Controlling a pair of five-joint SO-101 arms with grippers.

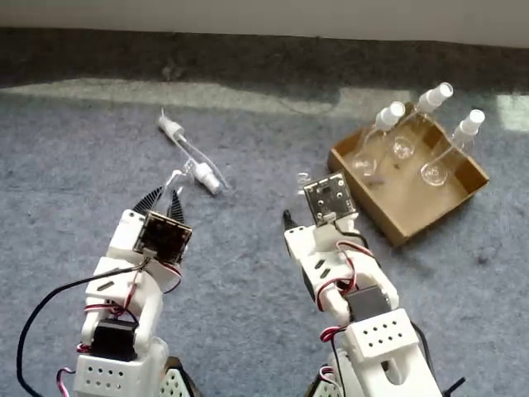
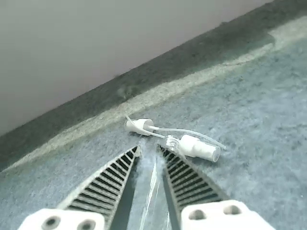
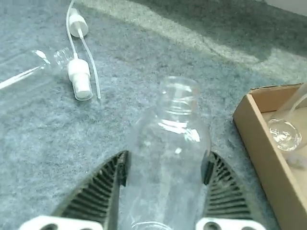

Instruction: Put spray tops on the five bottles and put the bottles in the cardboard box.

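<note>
A: right gripper (image 3: 165,158) status?
B: jaws clamped on a clear uncapped bottle (image 3: 168,139), neck pointing away, near the cardboard box (image 1: 372,211).
A: left gripper (image 2: 148,149)?
B: over a second bottle (image 3: 29,72) lying on the grey carpet (image 1: 248,273) beside two loose spray tops (image 3: 79,79). Can't tell if it grips. Three capped bottles (image 1: 471,122) sit in the box.

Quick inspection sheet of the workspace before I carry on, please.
Surface: grey carpet.
Job's things: cardboard box holds three capped bottles; two loose spray tops on the carpet; an uncapped bottle beside them.
Clutter: nothing seen.
Grippers: right gripper shut on a topless bottle, short of the box; left gripper raised by the spray tops.
Cables: servo wires along both arms; black cable loops by the left arm's base.
Surroundings: pale wall beyond the carpet.
</note>
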